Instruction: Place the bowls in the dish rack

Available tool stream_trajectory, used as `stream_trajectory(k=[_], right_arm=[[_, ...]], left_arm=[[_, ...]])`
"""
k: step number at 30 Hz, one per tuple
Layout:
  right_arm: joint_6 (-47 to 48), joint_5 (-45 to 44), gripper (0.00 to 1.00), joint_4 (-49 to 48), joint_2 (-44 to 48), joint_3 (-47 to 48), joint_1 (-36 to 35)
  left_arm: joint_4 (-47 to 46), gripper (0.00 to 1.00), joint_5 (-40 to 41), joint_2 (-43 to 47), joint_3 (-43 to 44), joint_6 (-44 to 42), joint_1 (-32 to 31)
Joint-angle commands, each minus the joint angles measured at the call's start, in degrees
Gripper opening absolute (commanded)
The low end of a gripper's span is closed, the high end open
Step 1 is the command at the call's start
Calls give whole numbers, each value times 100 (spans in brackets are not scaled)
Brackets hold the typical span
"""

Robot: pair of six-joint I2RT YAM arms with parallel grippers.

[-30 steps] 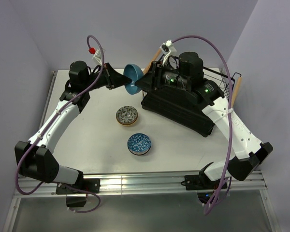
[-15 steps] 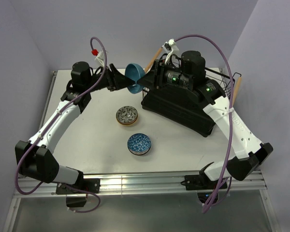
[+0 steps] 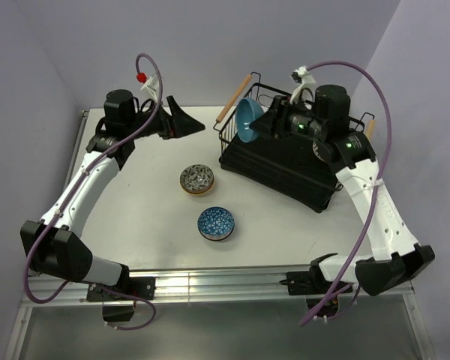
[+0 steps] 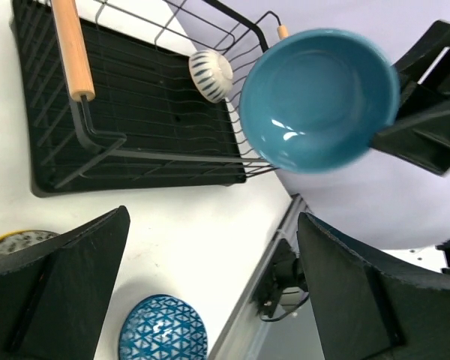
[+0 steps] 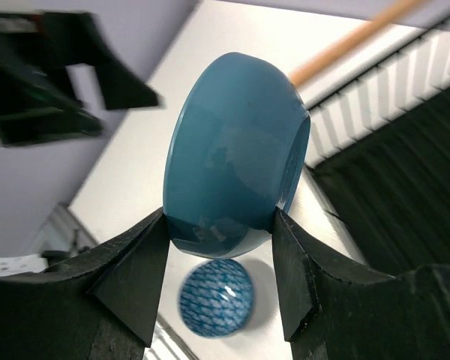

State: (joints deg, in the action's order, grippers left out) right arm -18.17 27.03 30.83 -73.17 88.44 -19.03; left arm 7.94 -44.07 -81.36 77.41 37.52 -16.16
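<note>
Findings for you, operator, read on the overhead view with 12 o'clock at the far wall.

Your right gripper [image 5: 219, 251] pinches the teal bowl [image 3: 246, 120] by its base, one finger on each side. The bowl is tipped on edge with its mouth facing 9 o'clock. It hangs at the 10 o'clock corner of the dish rack [image 3: 274, 172], just beside the wooden handle [image 3: 234, 100]. Whether it touches the wires cannot be told.

Your left gripper [image 3: 186, 118] is spread wide and holds nothing. It hovers over the table [image 3: 142, 217] at 9 o'clock of the teal bowl, apart from it.

The rack sits at 2 o'clock on the table, and a small striped bowl [image 4: 211, 76] lies inside it.

Outside the rack, a grey patterned bowl [image 3: 197, 179] stands upright near the table's middle. A blue patterned bowl [image 3: 216, 223] stands at its 5 o'clock, apart from it.
</note>
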Motion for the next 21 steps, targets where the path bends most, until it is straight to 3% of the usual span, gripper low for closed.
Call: stream_trajectory(k=[1,12,21], right_arm=[[480,-4,0,159,513,-126,434],[1755,-1259,0,1653,418,234,1375],[2274,-2456,0,2533,-364,630,1472]], left_arm=[[452,99,74,7,538,-587,25],[1709,99,1610,-152,1320,-1255,140],[2431,99,2842,-214,1514,-1581,149]])
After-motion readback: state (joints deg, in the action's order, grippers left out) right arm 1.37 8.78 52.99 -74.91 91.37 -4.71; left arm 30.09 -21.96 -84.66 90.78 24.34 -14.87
